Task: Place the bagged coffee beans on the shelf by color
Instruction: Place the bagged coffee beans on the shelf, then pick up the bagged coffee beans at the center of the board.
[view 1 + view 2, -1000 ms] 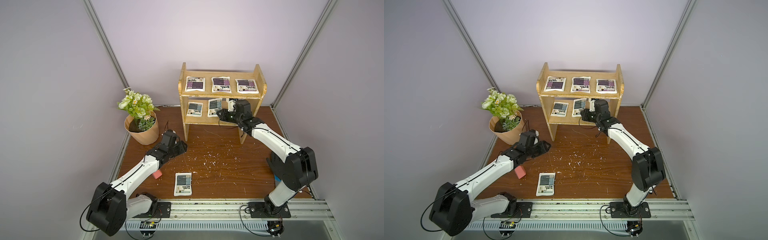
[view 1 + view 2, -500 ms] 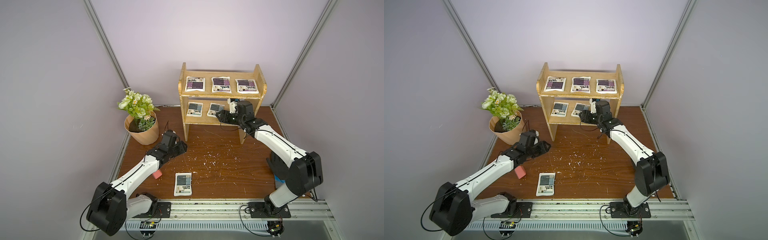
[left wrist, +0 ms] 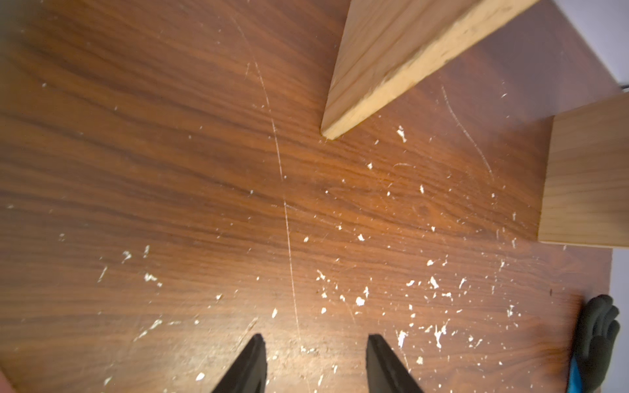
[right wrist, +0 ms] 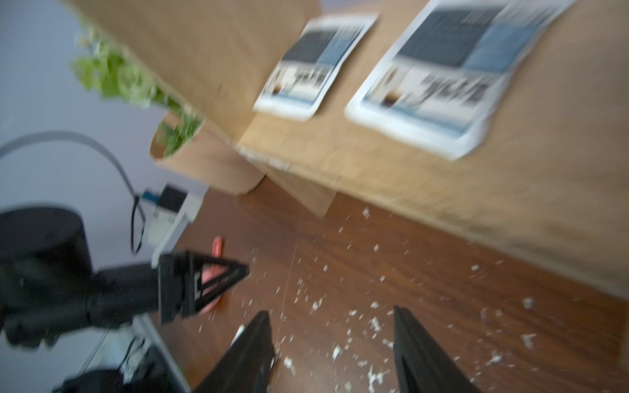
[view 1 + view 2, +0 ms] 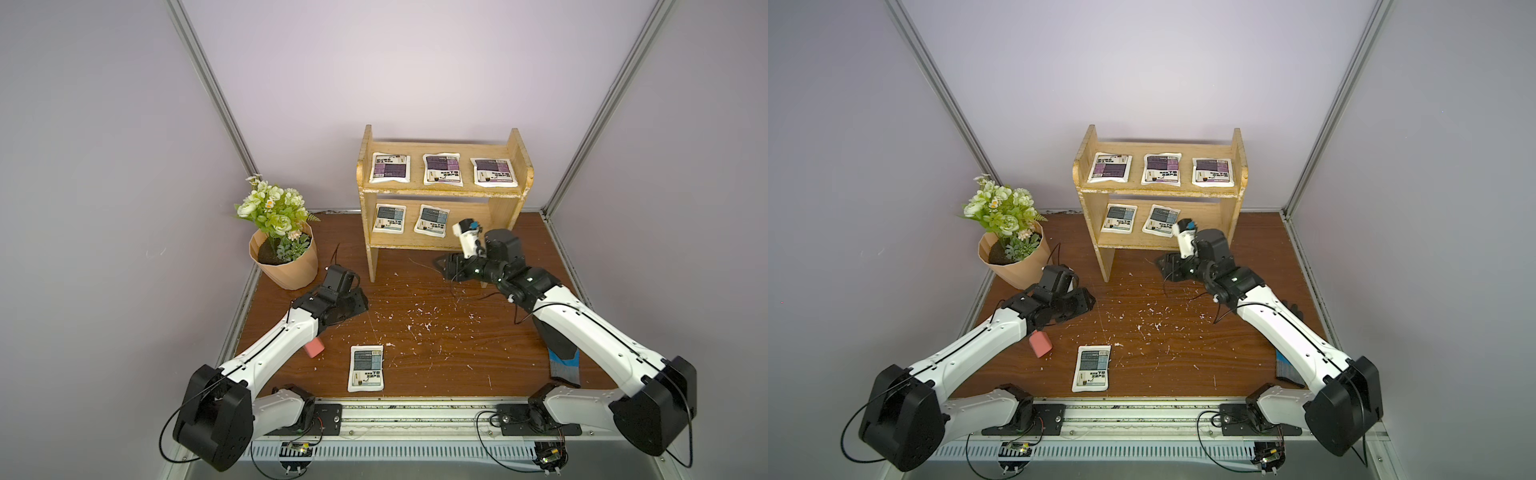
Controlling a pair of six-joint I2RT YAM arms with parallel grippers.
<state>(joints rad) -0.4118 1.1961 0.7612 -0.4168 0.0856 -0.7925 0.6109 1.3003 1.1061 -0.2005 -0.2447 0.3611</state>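
Counting six pouches, all flat and white-edged, each with a dark block label and black text. Three purple pouches (image 5: 442, 169) lay in a row on the top tier of the shelf (image 5: 440, 192), labels up, gaps between them. Two grey-blue pouches (image 5: 390, 217) lay on the lower tier, at its left end and middle. The right part of that tier was bare wood. The right wrist view showed that pair blurred: dark block beside a lighter blue one, black text below.

The sixth pouch (image 5: 366, 368) was grey-blue too. It lay label up on the table (image 5: 436, 345) near the front edge, between the two arm bases, with a barcode strip at its far end. A pink block (image 5: 313, 347) sat just to its left, not touching, partly under the left arm.

The right gripper (image 4: 330, 310) hung high over the table, just in front of the lower tier near the shelf's right leg. Its jaws were apart, with only flecked tabletop between them, so it held nothing.

The left gripper (image 3: 315, 336) sat over the table in front of the flower pot (image 5: 286, 266), left of the shelf's left leg. Its jaws were apart and empty as well.

A glove (image 5: 564, 365) lay at the table's right edge, partly under the right arm.
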